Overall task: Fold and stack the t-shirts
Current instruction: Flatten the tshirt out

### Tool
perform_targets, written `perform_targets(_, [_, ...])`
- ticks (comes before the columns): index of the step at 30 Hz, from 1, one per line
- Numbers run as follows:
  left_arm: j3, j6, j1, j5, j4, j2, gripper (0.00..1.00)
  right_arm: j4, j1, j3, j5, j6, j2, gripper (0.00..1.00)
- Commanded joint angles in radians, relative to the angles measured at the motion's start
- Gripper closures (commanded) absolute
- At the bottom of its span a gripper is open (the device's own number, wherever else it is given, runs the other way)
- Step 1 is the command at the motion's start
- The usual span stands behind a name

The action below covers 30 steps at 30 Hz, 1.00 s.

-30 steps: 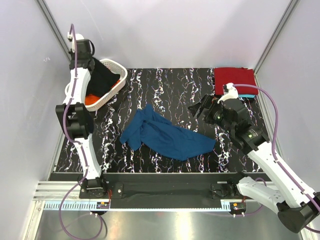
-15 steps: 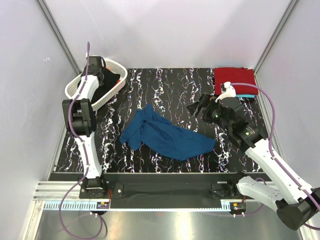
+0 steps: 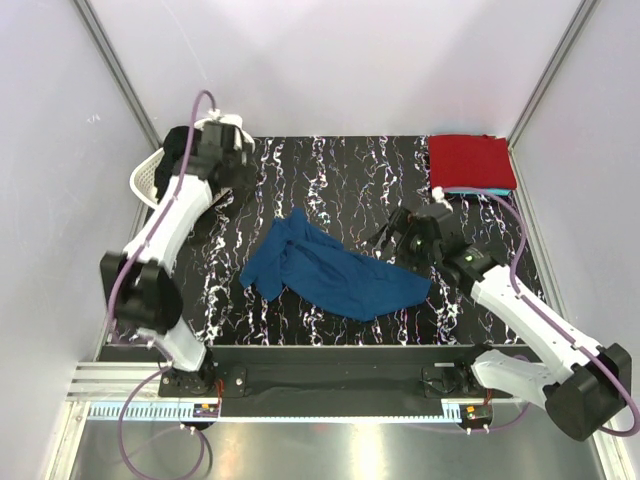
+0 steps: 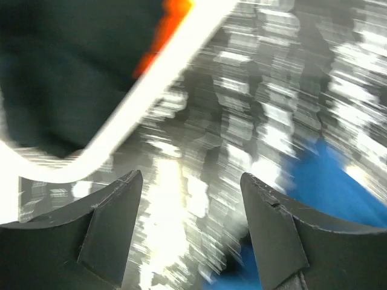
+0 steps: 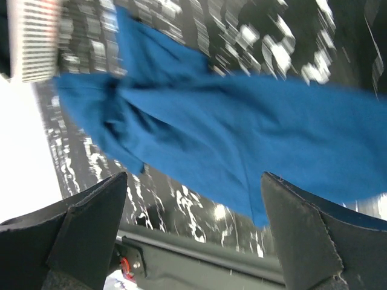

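So, folded red cloth shirt (image 3: 470, 162) sits stacked far right; crumpled blue cloth shirt (image 3: 335, 272) awaits folding; left gripper (image 4: 190, 175) and right gripper (image 5: 193, 175) both gape empty.

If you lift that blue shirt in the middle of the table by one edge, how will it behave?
Probably floppy: the blue t-shirt lies crumpled in soft folds, so it should hang limp. Likely light, since the cloth looks thin. Pushed, it would probably bunch up on the table rather than slide whole.
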Motion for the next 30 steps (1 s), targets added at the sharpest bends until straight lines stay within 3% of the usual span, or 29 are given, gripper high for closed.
perform_targets(1, [-0.144,-0.053,-0.087,0.164,-0.003,-0.169,0.28,-0.099,-0.009,-0.036,0.001,0.202,0.012,0.02])
perform_targets(5, [-0.33,-0.111,-0.141,0.356,0.033,-0.318,0.28,-0.231,-0.034,-0.093,0.055,0.362,0.023,0.03])
perform_targets(9, [-0.497,-0.108,-0.179,0.41,0.041,-0.438,0.28,-0.245,-0.069,-0.183,0.123,0.455,-0.032,0.09])
perform_targets(16, [-0.665,-0.136,-0.21,0.556,0.095,-0.505,0.29,-0.253,-0.183,-0.196,0.133,0.42,-0.089,0.12])
perform_targets(25, [-0.665,-0.186,-0.216,0.422,0.136,-0.43,0.26,-0.204,-0.282,-0.153,0.157,0.327,0.112,0.1])
perform_targets(30, [-0.598,-0.182,-0.216,0.395,0.136,-0.335,0.26,-0.162,-0.345,-0.12,0.124,0.244,0.213,0.22])
